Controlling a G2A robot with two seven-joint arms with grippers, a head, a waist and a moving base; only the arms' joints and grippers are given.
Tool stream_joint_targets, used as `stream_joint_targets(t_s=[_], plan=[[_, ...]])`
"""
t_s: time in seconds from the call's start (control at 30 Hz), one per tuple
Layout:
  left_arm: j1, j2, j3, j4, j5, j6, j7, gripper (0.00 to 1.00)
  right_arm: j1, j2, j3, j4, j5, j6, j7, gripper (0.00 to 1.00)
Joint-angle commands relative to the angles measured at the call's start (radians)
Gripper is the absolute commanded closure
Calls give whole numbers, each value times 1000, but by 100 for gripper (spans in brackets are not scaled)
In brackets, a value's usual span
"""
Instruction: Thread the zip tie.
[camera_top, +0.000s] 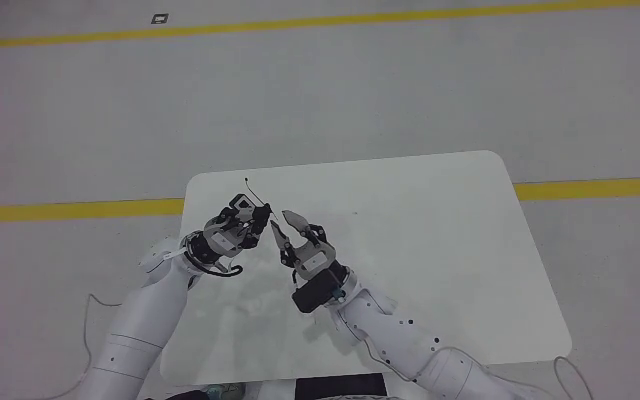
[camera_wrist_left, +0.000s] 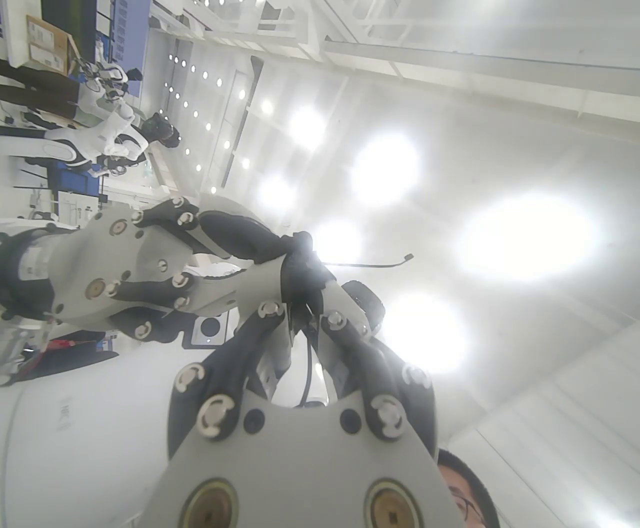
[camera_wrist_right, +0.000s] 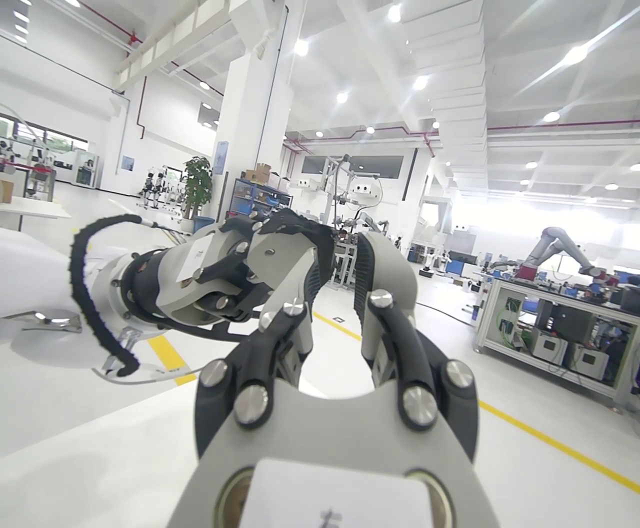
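- The left gripper (camera_top: 254, 216) is pinching the zip tie (camera_top: 253, 192) in closed jaws over the table's (camera_top: 450, 220) left side, its free end pointing far
- The right gripper (camera_top: 282, 226) is hanging just right of it, jaws part open, holding nothing

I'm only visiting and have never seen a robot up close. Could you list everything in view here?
zip tie: one, black, pinched in the left tool, its free end sticking out above the table.
table: one, white, below both tools.
floor lines: two, yellow, one beyond the table, one passing behind it.
floor marker: one, small dark square, by the far yellow line.
left tool: one, grey and black, shut on the zip tie.
right tool: one, grey and black, open, close beside the left tool.
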Motion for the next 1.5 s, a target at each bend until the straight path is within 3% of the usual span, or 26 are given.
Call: stream_joint_targets(t_s=[0.0,0.33,0.47,1.47], plan=[[0,0,0,0,0,0,0,100,1,-1,1,1,0,0,-1,83],[0,0,0,0,0,0,0,100,8,-9,4,6,0,0,-8,89],[0,0,0,0,0,0,0,100,9,-11,4,10,0,0,-8,100],[0,0,0,0,0,0,0,100,-25,9,66,16,0,0,-5,100]])
